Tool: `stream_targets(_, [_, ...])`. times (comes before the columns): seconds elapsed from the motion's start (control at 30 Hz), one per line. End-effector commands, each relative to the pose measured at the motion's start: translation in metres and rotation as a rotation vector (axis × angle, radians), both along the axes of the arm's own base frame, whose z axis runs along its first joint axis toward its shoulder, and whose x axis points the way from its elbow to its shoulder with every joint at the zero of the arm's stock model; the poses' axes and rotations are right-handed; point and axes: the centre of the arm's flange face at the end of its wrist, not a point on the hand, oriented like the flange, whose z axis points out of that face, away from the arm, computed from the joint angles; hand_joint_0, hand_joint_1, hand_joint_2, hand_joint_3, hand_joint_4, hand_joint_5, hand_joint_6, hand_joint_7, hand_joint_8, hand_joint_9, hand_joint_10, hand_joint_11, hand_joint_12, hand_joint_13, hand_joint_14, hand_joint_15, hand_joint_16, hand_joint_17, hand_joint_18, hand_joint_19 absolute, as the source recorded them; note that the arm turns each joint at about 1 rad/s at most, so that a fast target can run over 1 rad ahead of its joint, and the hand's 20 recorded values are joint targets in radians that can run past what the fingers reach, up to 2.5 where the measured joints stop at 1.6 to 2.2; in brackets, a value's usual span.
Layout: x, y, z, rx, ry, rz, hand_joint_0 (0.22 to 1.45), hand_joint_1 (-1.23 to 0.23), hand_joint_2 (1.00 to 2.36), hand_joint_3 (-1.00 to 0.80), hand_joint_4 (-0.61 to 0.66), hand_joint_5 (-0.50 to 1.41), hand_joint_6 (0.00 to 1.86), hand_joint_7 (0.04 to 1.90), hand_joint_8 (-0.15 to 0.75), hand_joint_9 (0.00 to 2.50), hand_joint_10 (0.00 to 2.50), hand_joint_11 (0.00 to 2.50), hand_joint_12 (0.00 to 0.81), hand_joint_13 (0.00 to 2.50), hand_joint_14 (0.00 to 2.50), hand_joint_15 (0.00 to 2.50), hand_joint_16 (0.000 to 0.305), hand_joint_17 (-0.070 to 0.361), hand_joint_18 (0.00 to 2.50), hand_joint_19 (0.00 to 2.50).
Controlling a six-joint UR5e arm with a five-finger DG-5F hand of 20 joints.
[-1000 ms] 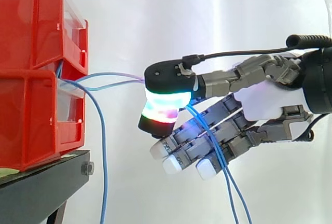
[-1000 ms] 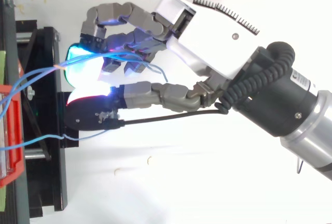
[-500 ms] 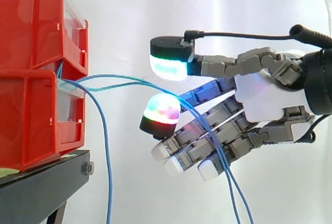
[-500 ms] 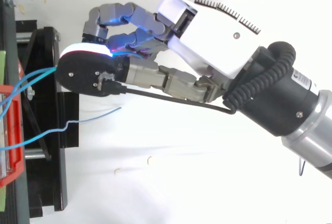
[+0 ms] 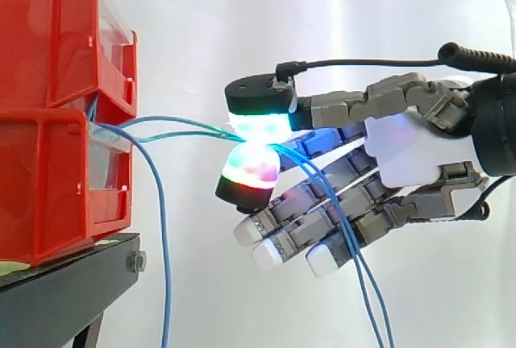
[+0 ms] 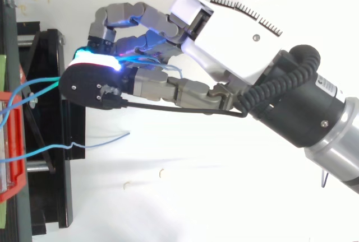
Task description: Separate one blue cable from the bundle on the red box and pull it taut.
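Note:
Several thin blue cables (image 5: 173,125) come out between the two stacked red bins (image 5: 56,114) at the left. Two of them run level to the right into my hand (image 5: 411,155), which is shut on them: the thumb pad (image 5: 258,119) presses down from above against a glowing finger pad (image 5: 251,172) below. Past the pinch, the cables drop over the other fingers and hang down (image 5: 367,292). Another blue cable (image 5: 164,243) hangs loose in front of the bins. From above, my hand (image 6: 224,35) reaches left toward the bins, and a free cable end (image 6: 95,143) lies beside it.
The bins stand on a black stand (image 5: 72,287), whose frame (image 6: 53,158) lies under the hand's fingertips in the top view. A white curtain hangs behind. The arm's wrist (image 6: 314,119) enters from the right.
Half a second ago the thumb was lifted clear of the cables; it has come back down and pinches them against the finger pad. The arm has barely moved.

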Motion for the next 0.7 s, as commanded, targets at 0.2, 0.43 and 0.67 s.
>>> stream_targets(0.2, [-0.003,-0.001,0.006,0.012,0.025,-0.003,0.77,-0.93,1.01,-0.32,0.19,-0.08,0.50,1.30,0.309,0.97,0.01,0.43,0.335,0.84,0.01,0.36,0.038,0.085,0.91,0.47])
stream_targets(0.43, [-0.010,-0.002,0.007,0.038,0.059,-0.006,0.74,-0.96,1.00,-0.50,0.18,-0.11,0.56,1.23,0.302,0.93,0.01,0.45,0.334,0.83,0.01,0.35,0.038,0.085,0.91,0.45])
stream_targets(0.67, [-0.013,-0.003,0.006,0.048,0.077,-0.008,0.52,-0.79,1.00,-0.50,0.24,-0.11,0.61,1.15,0.342,0.98,0.01,0.45,0.357,0.85,0.01,0.37,0.042,0.094,0.94,0.49])
